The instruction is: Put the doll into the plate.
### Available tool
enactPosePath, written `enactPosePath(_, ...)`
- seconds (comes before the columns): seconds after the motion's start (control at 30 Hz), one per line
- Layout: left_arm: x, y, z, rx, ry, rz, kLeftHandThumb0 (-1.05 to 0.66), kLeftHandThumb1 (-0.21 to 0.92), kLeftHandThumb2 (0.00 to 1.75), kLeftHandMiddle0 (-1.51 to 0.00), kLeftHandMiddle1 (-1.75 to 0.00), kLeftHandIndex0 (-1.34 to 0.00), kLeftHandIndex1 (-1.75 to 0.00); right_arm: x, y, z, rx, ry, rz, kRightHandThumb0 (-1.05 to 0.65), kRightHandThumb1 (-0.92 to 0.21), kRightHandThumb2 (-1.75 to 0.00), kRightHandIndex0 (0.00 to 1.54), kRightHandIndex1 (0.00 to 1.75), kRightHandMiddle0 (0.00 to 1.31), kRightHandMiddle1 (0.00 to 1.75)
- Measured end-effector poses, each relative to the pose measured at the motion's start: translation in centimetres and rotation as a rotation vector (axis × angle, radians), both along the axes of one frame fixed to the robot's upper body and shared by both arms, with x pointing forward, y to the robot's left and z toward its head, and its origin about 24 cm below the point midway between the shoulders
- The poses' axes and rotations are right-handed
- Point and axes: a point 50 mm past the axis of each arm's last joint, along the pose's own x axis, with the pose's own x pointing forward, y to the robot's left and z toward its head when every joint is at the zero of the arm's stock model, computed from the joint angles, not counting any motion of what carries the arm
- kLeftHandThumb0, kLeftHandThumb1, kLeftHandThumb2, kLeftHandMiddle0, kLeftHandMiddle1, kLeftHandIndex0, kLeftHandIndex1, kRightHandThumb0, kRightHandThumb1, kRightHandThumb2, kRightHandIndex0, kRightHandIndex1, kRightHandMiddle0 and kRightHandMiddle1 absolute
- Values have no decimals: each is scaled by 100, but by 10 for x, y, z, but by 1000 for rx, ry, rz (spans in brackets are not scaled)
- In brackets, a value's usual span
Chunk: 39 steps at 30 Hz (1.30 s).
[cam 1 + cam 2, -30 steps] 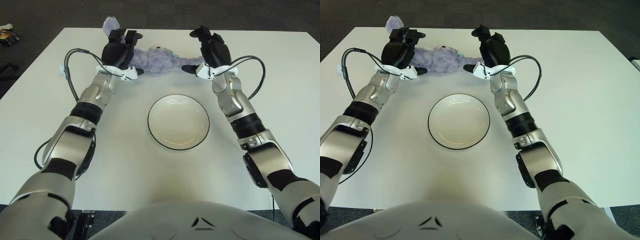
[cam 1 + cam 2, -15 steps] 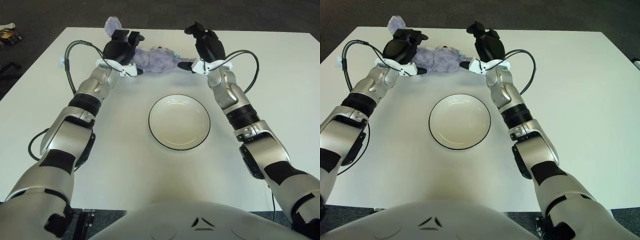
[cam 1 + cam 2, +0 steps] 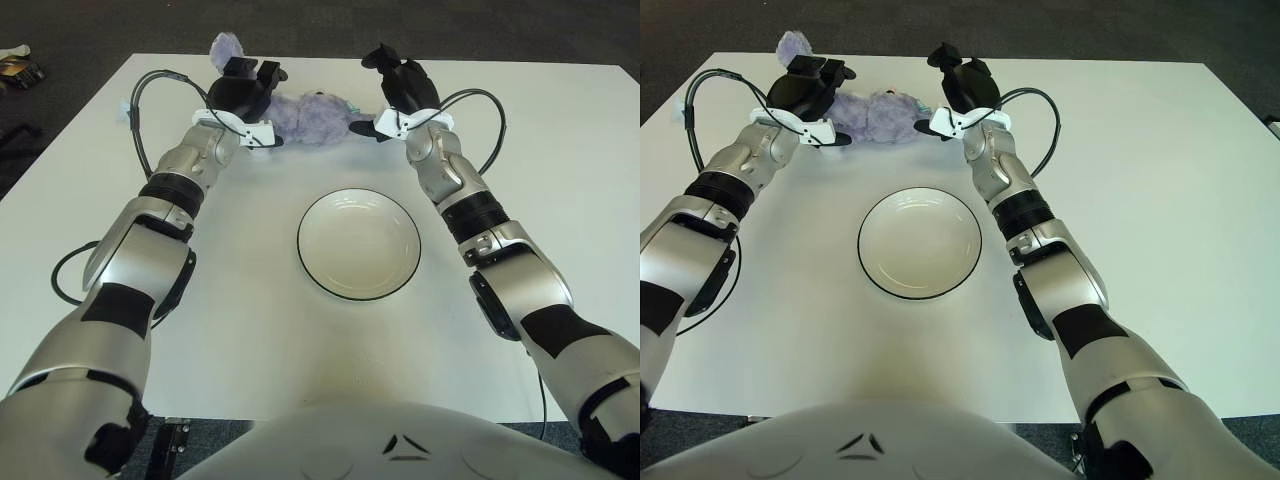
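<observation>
A purple plush doll lies on its side at the far middle of the white table. A white plate with a dark rim sits empty on the table nearer to me, below the doll. My left hand is over the doll's left end, fingers spread above it and thumb low beside it. My right hand is at the doll's right end, fingers raised and thumb low against the plush. Both hands flank the doll and neither is closed on it. The doll's left part is hidden behind my left hand.
The table's far edge runs just behind the doll, with dark floor beyond. A small object lies on the floor at the far left. Cable loops stick out from both wrists.
Both hands have reached farther forward and inward, closing in on the two ends of the doll. The doll and the plate have not moved.
</observation>
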Motion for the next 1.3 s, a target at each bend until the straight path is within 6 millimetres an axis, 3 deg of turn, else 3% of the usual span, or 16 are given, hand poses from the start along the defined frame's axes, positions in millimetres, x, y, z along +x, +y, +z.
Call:
enactPosePath(0.43,6,-5,-5,64,52,27,-62,31,91,0,-47,0,-89,5,2,-5,-59,38,-2,-86,-61,-59,3,63,0,80)
enactPosePath(0.83,6,-8,-12,106,76,50,-68,36,86,0,-55,0,-86,13,2,-10,-147,80,-22,-93,-72,-44,3,87,0,75)
enactPosePath(0.9,6,-9,-12,110,77,51,-70,37,84,0,-59,0,-88,13,3,-11,-153,84,-23,-95,-73,-42,6,97,0,75)
enactPosePath(1.07,7,-10,-12,122,81,64,-71,38,82,0,-69,0,-91,15,7,-11,-171,109,-24,-97,-72,-40,8,103,0,70)
enactPosePath(1.3,8,-14,-13,137,84,76,-69,36,84,0,-92,0,-91,17,15,-15,-189,169,-26,-96,-70,-40,4,92,0,61)
